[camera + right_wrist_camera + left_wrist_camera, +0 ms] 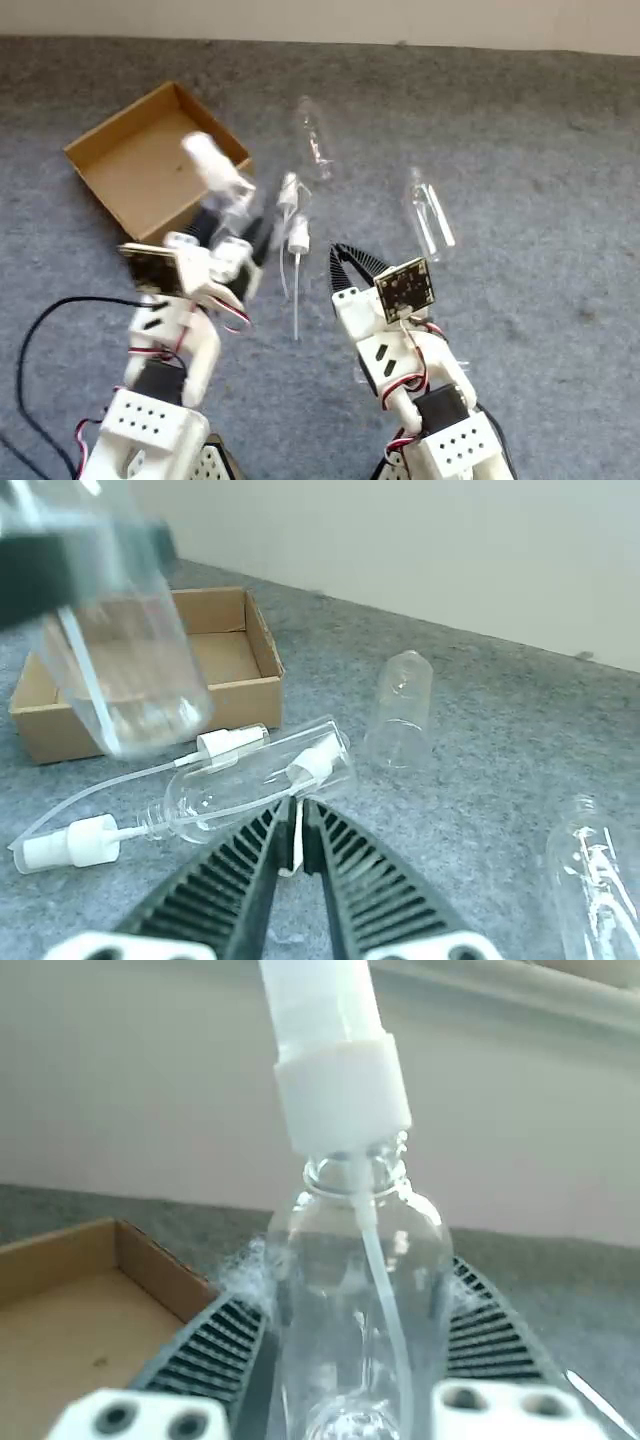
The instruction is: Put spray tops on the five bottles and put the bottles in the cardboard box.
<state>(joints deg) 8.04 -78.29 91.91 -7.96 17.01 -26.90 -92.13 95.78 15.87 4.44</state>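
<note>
the left gripper is clamped around the body of a clear plastic bottle, whose white spray top sits crooked on the neck (not seated flush). it holds the bottle up beside a corner of the open brown cardboard box. the right gripper has its jaws nearly together, holding nothing i can make out, just short of a second clear bottle lying on the grey carpet.

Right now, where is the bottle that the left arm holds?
The bottle sits in the left gripper at the left of the high view, tilted over the right edge of the cardboard box; a loose spray top lies to its right.
</note>
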